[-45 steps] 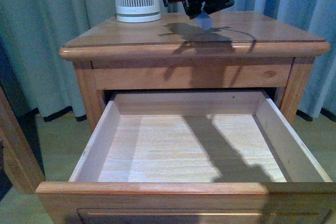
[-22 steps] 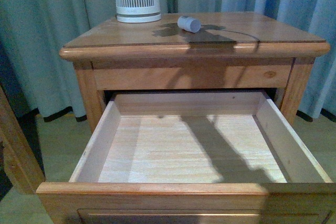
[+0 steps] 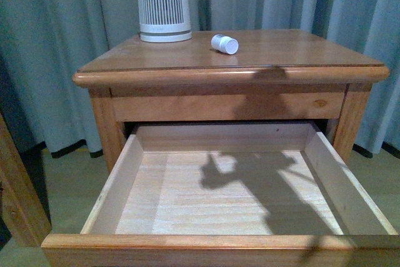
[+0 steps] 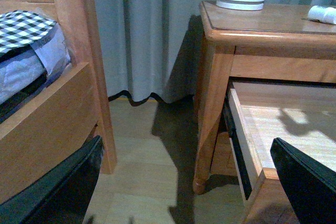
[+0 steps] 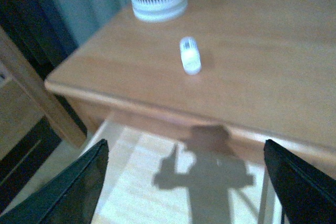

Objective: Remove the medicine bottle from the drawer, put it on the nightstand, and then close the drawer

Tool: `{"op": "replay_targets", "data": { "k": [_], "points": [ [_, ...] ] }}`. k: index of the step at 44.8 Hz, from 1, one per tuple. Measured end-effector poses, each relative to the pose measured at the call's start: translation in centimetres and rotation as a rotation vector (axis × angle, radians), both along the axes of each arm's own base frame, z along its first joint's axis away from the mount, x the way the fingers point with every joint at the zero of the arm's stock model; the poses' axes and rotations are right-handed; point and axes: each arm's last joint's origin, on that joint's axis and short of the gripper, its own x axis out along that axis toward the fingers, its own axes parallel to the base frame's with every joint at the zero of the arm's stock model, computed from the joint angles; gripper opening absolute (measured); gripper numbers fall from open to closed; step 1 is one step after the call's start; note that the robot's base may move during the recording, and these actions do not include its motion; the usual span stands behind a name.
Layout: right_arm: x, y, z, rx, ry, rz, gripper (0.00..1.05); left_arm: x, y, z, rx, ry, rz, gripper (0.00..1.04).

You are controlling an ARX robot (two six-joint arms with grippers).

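The medicine bottle [image 3: 225, 44] lies on its side on the nightstand [image 3: 294, 51] top, near the middle, with nothing gripping it. It also shows in the right wrist view as the medicine bottle [image 5: 190, 55] and at the left wrist view's edge [image 4: 323, 14]. The drawer [image 3: 115, 186] stands pulled fully out, its pale floor bare apart from an arm's shadow. My right gripper [image 5: 185, 148] hovers open above the drawer's back edge, well short of the bottle. My left gripper [image 4: 186, 150] is open beside the nightstand's left front leg, over the floor. Neither gripper shows in the front view.
A tall white ribbed appliance [image 3: 164, 4] stands at the back left of the top, close to the bottle. A wooden bed frame [image 4: 52, 103] with checked bedding [image 4: 23, 30] stands left of the nightstand, with a strip of floor between. Curtains hang behind.
The right gripper let go of the bottle over the nightstand top and pulled up out of the front view. The bottle now rests on its side there.
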Motion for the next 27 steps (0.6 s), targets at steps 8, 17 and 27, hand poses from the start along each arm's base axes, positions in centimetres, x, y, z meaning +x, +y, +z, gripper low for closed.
{"op": "replay_targets", "data": {
  "k": [8, 17, 27],
  "points": [
    [-7.0, -1.3, -8.3, -0.011, 0.234, 0.002, 0.53, 0.0, 0.0, 0.0, 0.0, 0.0, 0.0, 0.98],
    [-10.1, -0.4, -12.3, -0.049, 0.301, 0.021, 0.24, 0.0, 0.0, 0.0, 0.0, 0.0, 0.0, 0.98],
    [-11.6, 0.8, -15.8, -0.094, 0.314, 0.028, 0.03, 0.0, 0.0, 0.0, 0.0, 0.0, 0.0, 0.98]
  ]
}}
